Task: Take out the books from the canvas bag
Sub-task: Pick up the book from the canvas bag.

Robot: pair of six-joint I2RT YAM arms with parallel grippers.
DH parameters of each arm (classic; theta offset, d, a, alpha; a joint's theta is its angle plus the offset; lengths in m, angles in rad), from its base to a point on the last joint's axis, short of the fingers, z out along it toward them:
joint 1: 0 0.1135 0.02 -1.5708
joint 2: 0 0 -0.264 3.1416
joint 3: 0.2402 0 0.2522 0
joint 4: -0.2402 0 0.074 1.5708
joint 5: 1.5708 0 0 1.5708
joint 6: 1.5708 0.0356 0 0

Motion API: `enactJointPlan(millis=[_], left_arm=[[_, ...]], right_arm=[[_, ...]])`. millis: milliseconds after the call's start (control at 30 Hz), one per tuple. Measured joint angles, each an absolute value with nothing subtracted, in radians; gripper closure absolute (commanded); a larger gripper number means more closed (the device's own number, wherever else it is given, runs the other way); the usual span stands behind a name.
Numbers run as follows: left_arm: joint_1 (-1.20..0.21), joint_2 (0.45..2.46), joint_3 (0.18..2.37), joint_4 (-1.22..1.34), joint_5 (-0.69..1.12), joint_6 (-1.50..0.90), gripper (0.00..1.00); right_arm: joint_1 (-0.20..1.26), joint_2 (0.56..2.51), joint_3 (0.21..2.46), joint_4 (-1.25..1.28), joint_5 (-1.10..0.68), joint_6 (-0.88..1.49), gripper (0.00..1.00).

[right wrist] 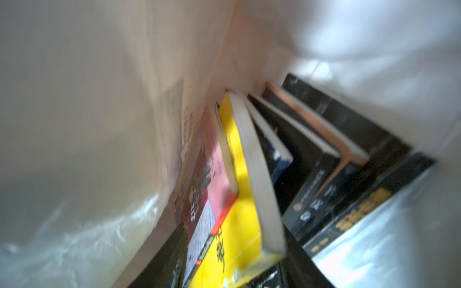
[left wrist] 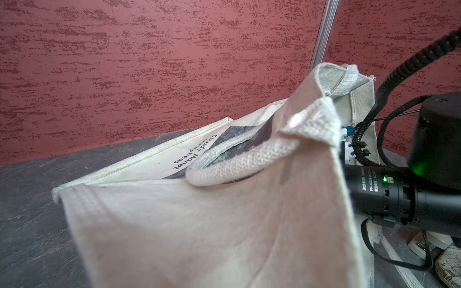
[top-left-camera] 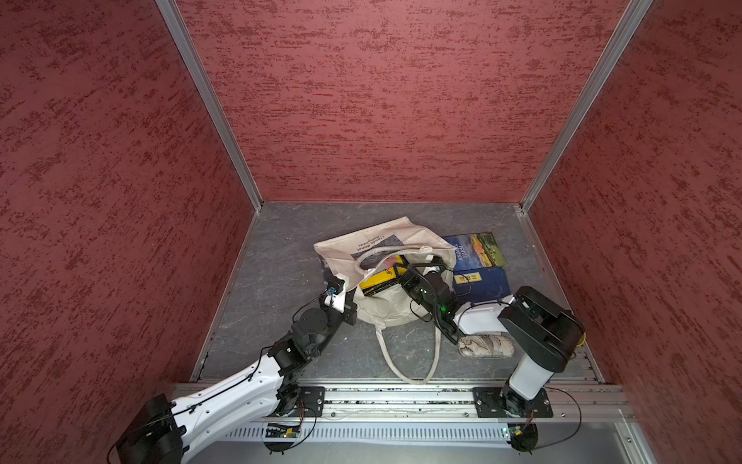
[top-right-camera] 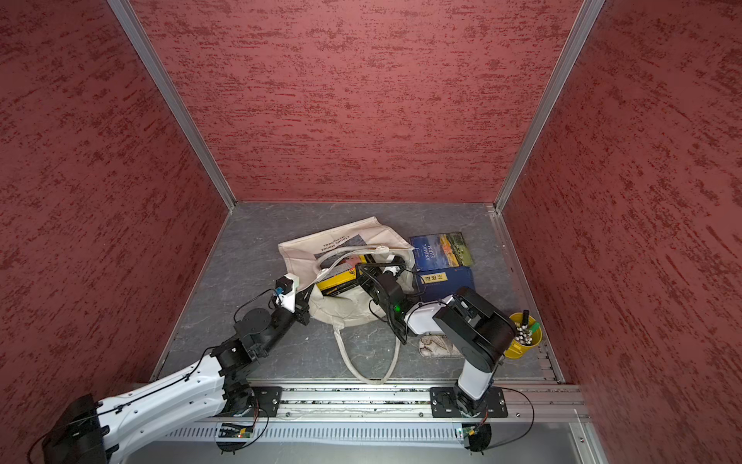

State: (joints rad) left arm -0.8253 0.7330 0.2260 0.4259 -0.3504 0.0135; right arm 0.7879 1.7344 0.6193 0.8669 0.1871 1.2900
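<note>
Pinching the bag (top-left-camera: 361, 245) rim, left claw (top-left-camera: 352, 302) props it open; right claw (top-left-camera: 399, 270), half open and opening, should clamp the yellow book (top-left-camera: 375, 282).

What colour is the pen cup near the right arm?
Yellow; the pen cup shows only in a top view.

One canvas bag (top-left-camera: 353, 245), two blue books (top-left-camera: 475, 251) outside it, one patterned pouch (top-left-camera: 486, 346), one yellow cup (top-right-camera: 526, 342), two arms (top-left-camera: 241, 385)

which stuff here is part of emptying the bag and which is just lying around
Part of the job: canvas bag; yellow book and dark books still inside it; two blue books already out beside it.
Just lying about: patterned pouch; yellow cup.
</note>
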Motion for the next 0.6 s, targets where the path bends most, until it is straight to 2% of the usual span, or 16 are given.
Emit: enactJointPlan(millis=[267,467,600], left_arm=[[-0.825,0.734,0.226,0.426,-0.350,0.014,1.00],[-0.825,0.741,0.226,0.433,-0.350,0.016,1.00],[-0.825,0.741,0.226,0.433,-0.351,0.016,1.00]], right_arm=[[0.825,1.750,0.582,0.947,0.220,1.333,0.46],[0.844,1.881,0.632,1.041,0.221,1.354,0.55],[0.857,1.941,0.650,1.081,0.233,1.359,0.57]])
